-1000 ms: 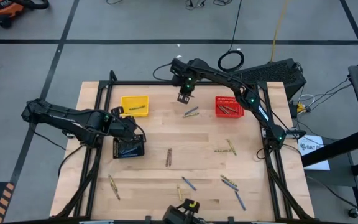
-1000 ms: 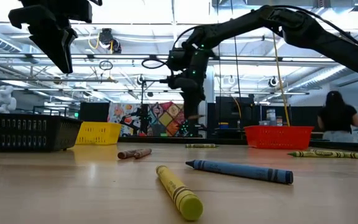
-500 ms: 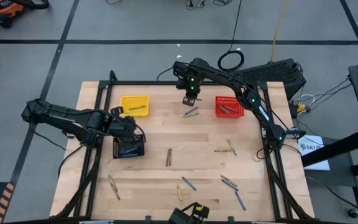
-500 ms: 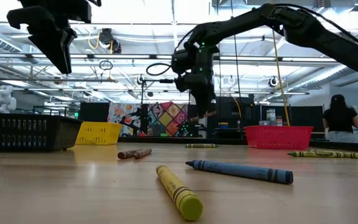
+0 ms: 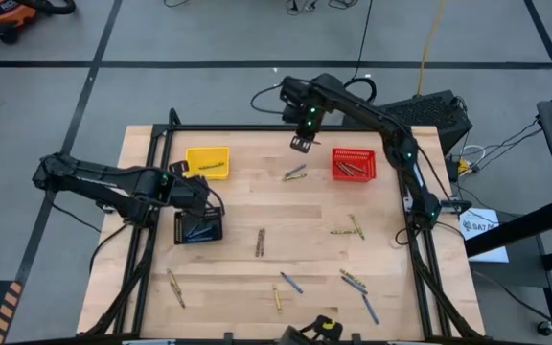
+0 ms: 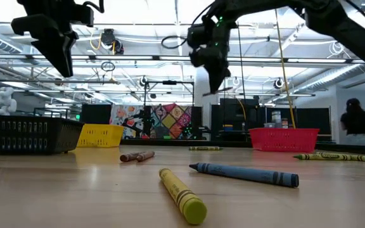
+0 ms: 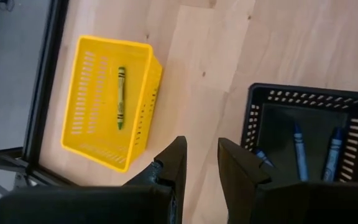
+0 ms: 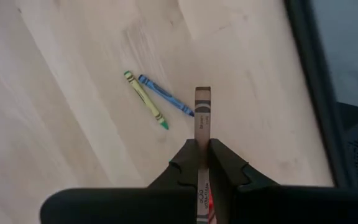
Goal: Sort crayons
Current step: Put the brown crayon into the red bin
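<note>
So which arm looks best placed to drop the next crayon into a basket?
The right one, probably. Its gripper is shut on a brown crayon and hangs high beside the red basket. The left gripper holds nothing, hovering by the black basket.

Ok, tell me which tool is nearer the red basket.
Right. The right tool hangs just beside the red basket, gripping a brown crayon; the left tool sits across the table.

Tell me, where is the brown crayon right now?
The brown crayon is pinched in the right claw, lifted over the table's far edge between the yellow basket and red basket.
</note>
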